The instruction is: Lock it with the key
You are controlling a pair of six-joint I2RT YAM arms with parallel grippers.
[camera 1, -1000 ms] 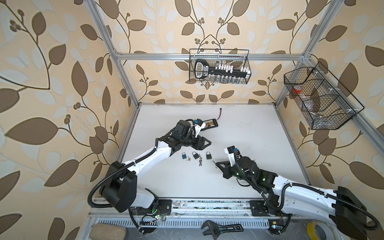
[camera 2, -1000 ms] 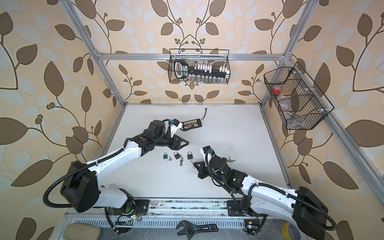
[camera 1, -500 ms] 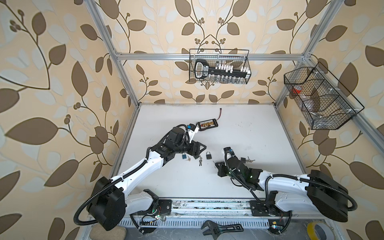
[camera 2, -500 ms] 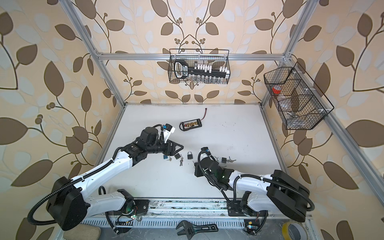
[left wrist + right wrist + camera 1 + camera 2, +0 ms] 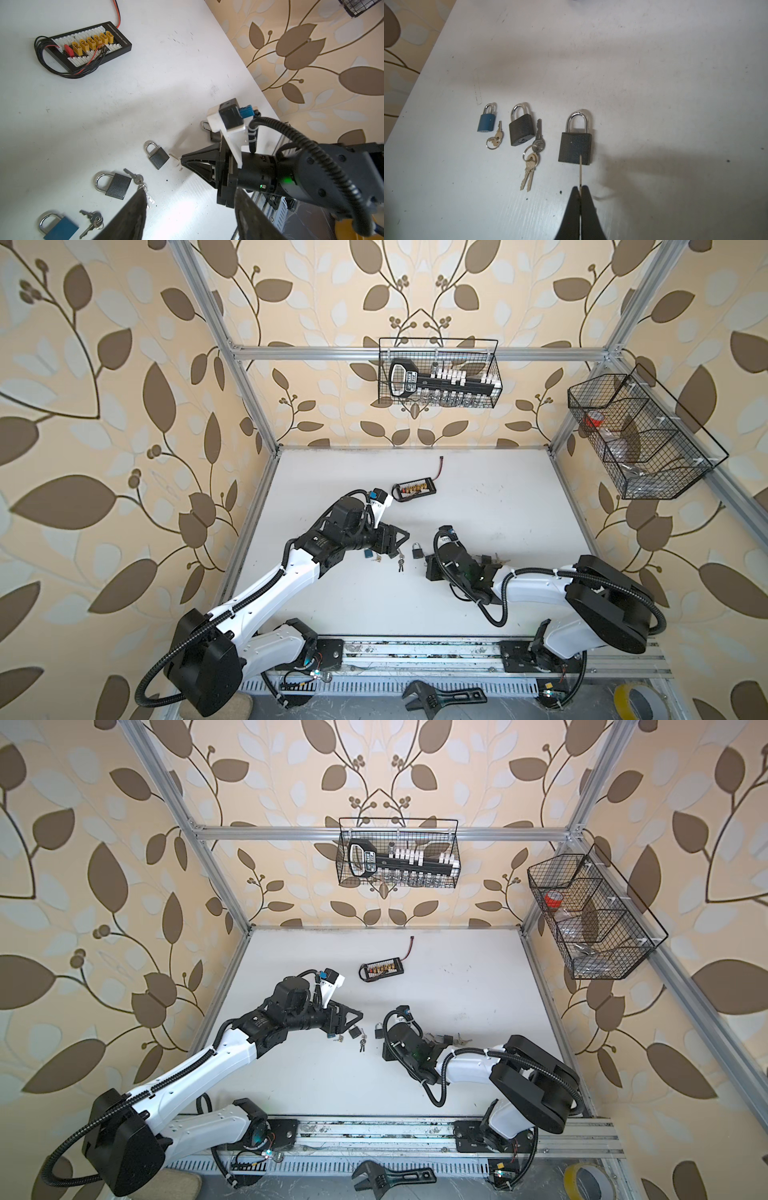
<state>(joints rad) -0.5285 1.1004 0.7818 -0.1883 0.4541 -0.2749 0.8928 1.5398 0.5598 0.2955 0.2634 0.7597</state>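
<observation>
The right fingers (image 5: 572,209) are clenched on a thin key (image 5: 580,172). Its blade is seen edge-on, with the tip at the bottom edge of a dark padlock (image 5: 575,148) lying flat on the white tabletop (image 5: 654,83). Whether the tip has entered the keyhole cannot be told. The left fingers (image 5: 131,218) are spread apart and grasp nothing, poised above a ring of keys (image 5: 141,187) beside a second dark padlock (image 5: 116,186). A blue padlock (image 5: 58,227) with its own small keys (image 5: 91,222) lies at the end of the row farthest from the held key.
</observation>
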